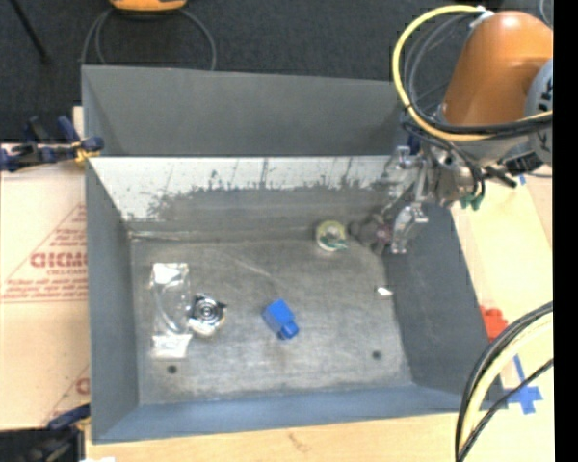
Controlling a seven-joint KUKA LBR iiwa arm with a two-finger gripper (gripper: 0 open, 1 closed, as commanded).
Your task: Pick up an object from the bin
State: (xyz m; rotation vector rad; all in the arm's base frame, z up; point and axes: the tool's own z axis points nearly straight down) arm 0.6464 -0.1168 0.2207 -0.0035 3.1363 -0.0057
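– So, pick status?

– Not done yet, I'd say. The nearest candidate is a small round pale-green thing (330,236). It lies on the bin (250,114) floor near the back wall, right of the middle. My hand (397,225) is down low just to its right, by the bin's right wall. It's beside the thing, not round it.

– Hand clenched or released?

– Can't tell from this angle, and I see nothing clearly in it.

– Anything else?

– A blue block (280,319) sits mid-floor. A clear wrapper (170,292) and a round metal piece (205,313) lie at the left, touching each other. Everything is well apart from the hand.

– What's left?

– Closing on a thing and lifting it. I judge that's all still to do.
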